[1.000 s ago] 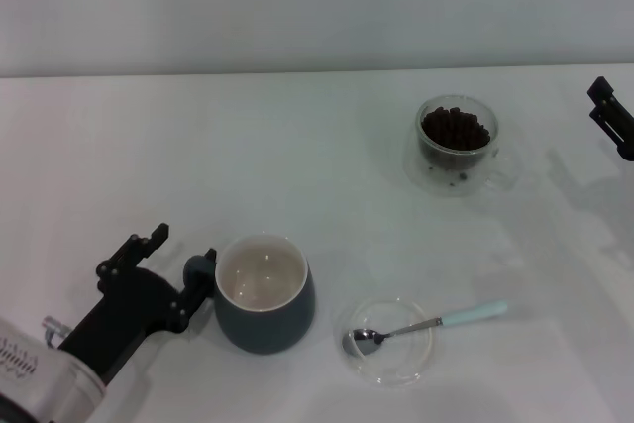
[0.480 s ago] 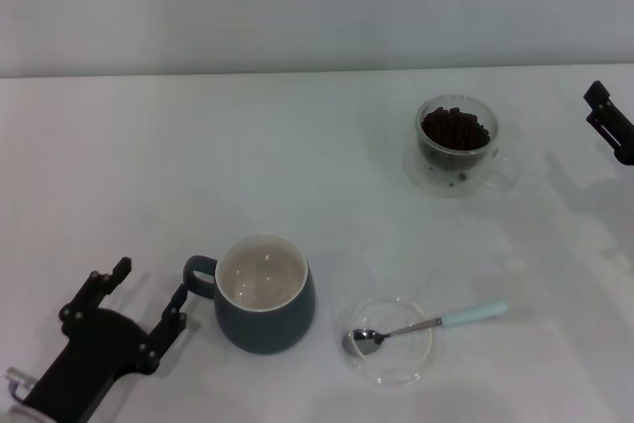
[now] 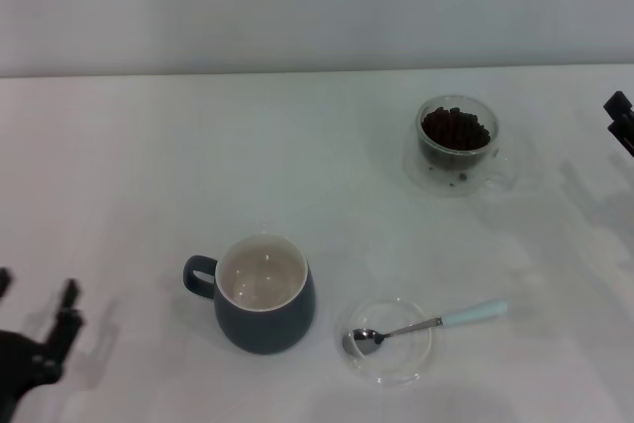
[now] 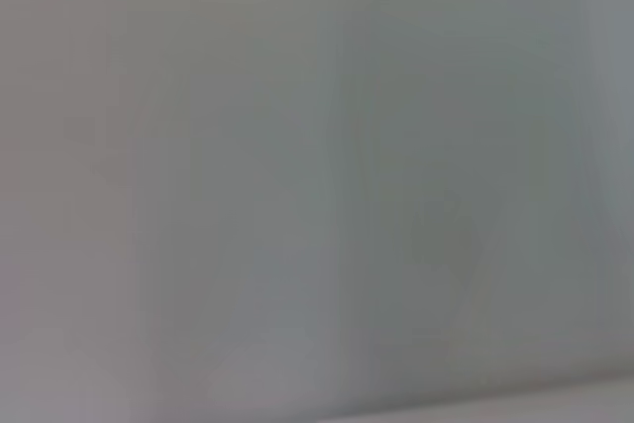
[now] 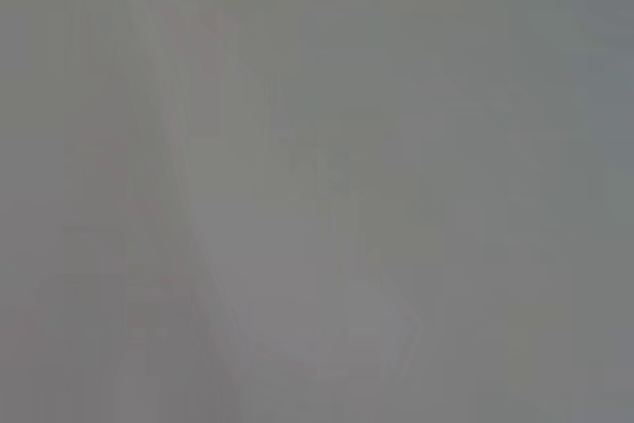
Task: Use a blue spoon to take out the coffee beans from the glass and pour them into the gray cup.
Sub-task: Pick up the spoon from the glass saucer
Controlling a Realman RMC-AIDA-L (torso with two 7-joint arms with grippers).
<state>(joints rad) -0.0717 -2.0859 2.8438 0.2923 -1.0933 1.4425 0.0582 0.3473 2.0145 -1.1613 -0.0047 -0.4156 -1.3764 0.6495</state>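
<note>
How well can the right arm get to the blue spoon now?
Probably well: the right hand sits at the table's far right edge, and the blue spoon lies uncovered on its clear dish, handle toward that side, nothing between.

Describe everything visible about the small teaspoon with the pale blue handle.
The small teaspoon with the pale blue handle has a shiny silver metal bowl and neck. It lies flat, bowl resting inside the shallow clear round dish, handle reaching out over the rim toward the robot's right. It lies just right of the dark gray mug. Neither gripper touches it.
</note>
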